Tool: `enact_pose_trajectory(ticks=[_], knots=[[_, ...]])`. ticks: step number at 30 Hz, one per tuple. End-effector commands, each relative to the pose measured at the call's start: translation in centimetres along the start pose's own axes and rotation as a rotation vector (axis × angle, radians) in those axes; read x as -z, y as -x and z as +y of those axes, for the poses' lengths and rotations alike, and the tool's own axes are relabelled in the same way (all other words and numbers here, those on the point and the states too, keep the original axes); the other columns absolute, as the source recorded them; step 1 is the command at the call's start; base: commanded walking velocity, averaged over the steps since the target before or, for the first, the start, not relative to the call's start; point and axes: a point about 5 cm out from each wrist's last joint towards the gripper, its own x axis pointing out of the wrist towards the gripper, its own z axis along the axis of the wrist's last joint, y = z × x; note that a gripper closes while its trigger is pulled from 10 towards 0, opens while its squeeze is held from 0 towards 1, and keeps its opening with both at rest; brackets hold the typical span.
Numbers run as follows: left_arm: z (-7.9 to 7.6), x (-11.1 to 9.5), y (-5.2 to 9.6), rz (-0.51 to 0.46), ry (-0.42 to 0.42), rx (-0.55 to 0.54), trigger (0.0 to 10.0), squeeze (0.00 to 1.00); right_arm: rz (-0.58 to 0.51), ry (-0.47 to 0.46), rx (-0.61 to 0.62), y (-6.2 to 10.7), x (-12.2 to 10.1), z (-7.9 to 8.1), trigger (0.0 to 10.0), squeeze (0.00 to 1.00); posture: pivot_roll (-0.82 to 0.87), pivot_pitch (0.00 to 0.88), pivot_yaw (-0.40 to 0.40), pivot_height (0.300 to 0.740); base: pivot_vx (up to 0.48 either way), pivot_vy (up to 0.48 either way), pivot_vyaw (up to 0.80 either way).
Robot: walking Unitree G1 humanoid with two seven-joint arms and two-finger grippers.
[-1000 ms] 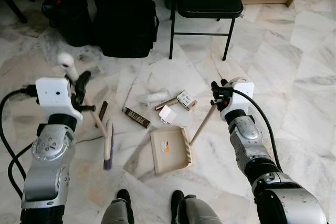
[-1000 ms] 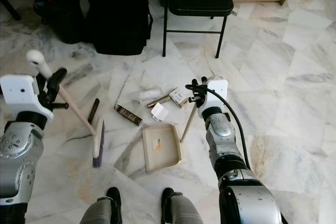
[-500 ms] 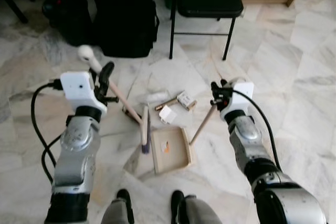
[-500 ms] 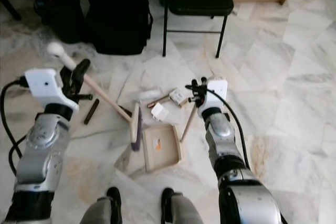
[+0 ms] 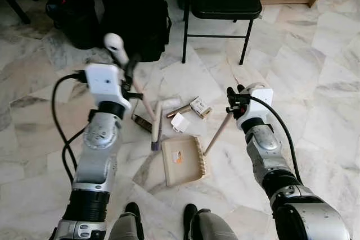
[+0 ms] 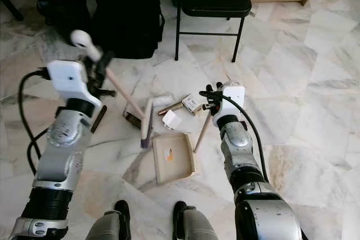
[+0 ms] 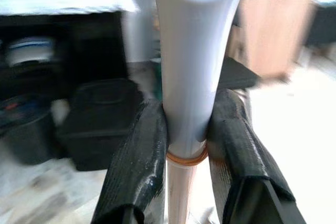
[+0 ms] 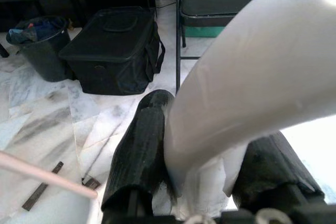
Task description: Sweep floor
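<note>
On marble floor [image 5: 315, 54]: my left fingers [image 7: 139, 166] clamped on broom [image 5: 155, 125], right fingers [image 8: 139, 156] clamped on dustpan [image 5: 183, 160] handle, litter [image 5: 180, 122] between.

Open marble floor [image 5: 315, 82] lies across the right of the frame and at lower left. At centre, scattered litter [image 5: 185, 111], the dustpan [image 5: 183, 160] and the broom head [image 5: 156, 130] crowd the passage. A folding chair [image 5: 222, 4] and black bag [image 5: 135, 21] block the top.
</note>
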Motion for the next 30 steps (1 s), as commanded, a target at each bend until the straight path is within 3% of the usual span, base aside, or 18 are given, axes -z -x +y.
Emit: enact_pose_trajectory(ticks=[1,6,15,22,30], knots=[[-0.7,0.3,0.3,0.008,-0.035,0.051,10.0,0.00,0.093,-0.040,0.006,1.1,2.4,0.3,10.0,0.00,0.04,0.351,-0.035,0.740,0.000,0.000,0.00],[-1.3,1.0,0.7,0.046,-0.086,0.110,10.0,0.00,0.095,-0.040,0.006,1.1,2.4,0.3,10.0,0.00,0.05,0.347,-0.034,0.740,0.000,0.000,0.00],[-1.0,2.2,2.5,0.146,-0.095,0.214,10.0,0.00,0.103,-0.041,0.003,1.0,2.4,0.4,10.0,0.00,0.06,0.340,-0.032,0.740,0.000,0.000,0.00],[0.7,2.5,4.6,0.238,-0.145,0.261,10.0,0.00,0.109,-0.042,-0.002,0.9,2.5,0.6,10.0,0.00,0.06,0.335,-0.032,0.740,0.000,0.000,0.00],[3.7,1.2,6.9,0.295,-0.157,0.229,10.0,0.00,0.106,-0.045,-0.005,0.7,2.3,0.8,10.0,0.00,0.08,0.327,-0.032,0.740,0.000,0.000,0.00]])
